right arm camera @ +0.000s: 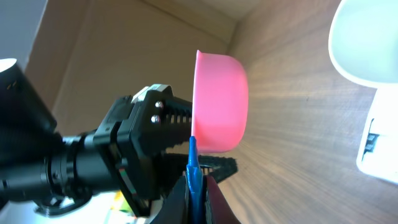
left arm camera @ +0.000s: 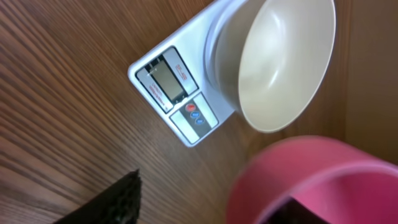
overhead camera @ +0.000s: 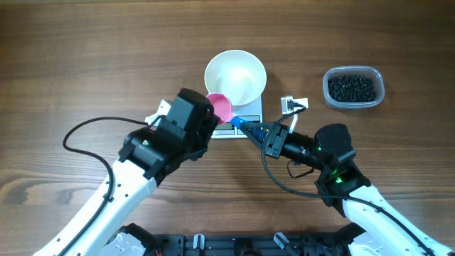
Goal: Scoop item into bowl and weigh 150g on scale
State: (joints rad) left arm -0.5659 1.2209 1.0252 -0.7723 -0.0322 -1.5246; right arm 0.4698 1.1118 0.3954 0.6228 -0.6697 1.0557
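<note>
Pink scoop [overhead camera: 221,107] hovers beside the white bowl [overhead camera: 235,75] on the scale [left arm camera: 174,93]; right end effector [overhead camera: 254,130] is clamped on its blue handle [right arm camera: 193,165]; left end effector [right arm camera: 205,140] stands open by the cup; black beans [overhead camera: 352,87] lie in the clear tub [overhead camera: 381,85], rightward, nearer the right arm.

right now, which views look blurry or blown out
Left wrist: the pink scoop up close is a soft blur, the scale sharp. Right wrist: the bowl washes out to flat white. Overhead: evenly lit, crisp.

Wht bowl [overhead camera: 235,75] & scale [left arm camera: 186,93], pink scoop [right arm camera: 219,102], blk beads [overhead camera: 352,87].
</note>
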